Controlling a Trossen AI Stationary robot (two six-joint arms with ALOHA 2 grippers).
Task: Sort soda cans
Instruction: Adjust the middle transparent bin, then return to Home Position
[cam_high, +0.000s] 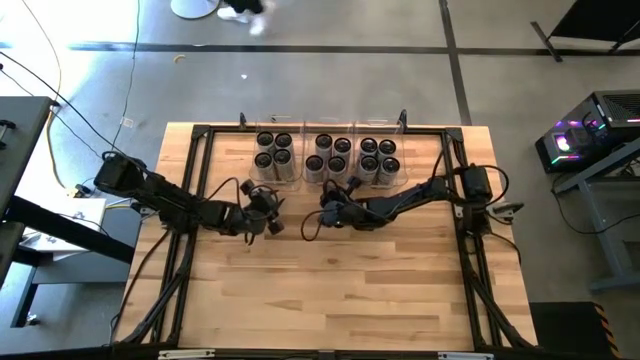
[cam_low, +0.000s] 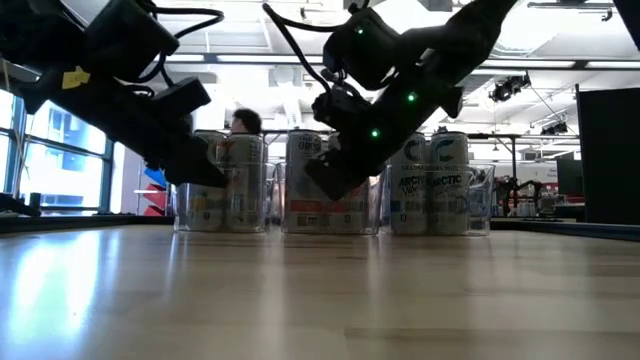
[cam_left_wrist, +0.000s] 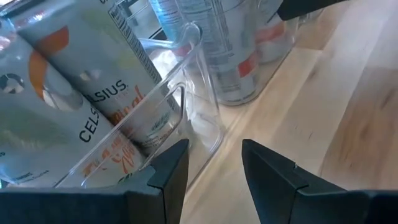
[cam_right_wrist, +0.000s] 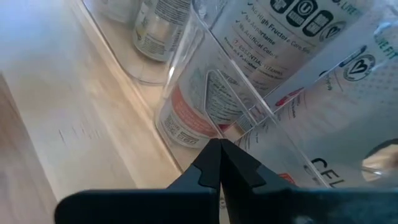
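Soda cans stand upright in three clear bins at the table's far side: left bin (cam_high: 274, 152), middle bin (cam_high: 330, 158), right bin (cam_high: 378, 158). The low view shows them as silvery cans (cam_low: 228, 190) behind clear walls. My left gripper (cam_high: 270, 203) is just near of the left bin. It is open, with nothing between its fingers (cam_left_wrist: 214, 168), and faces that bin's near corner (cam_left_wrist: 200, 106) and a white can (cam_left_wrist: 93, 81). My right gripper (cam_high: 330, 193) is shut (cam_right_wrist: 219, 163) at the middle bin's near wall (cam_right_wrist: 249, 106), with a can (cam_right_wrist: 186, 118) behind the wall. My right gripper's shut fingertips (cam_right_wrist: 211, 152) stand right at the middle bin's clear near wall, slanting down from the table's near right. I cannot tell whether they touch it.
A black frame (cam_high: 200, 135) runs round the wooden table top. Bare wood (cam_high: 330, 290) stretches from the grippers to the near edge. Cables trail along both arms. A person's head (cam_low: 245, 122) shows beyond the bins in the low view.
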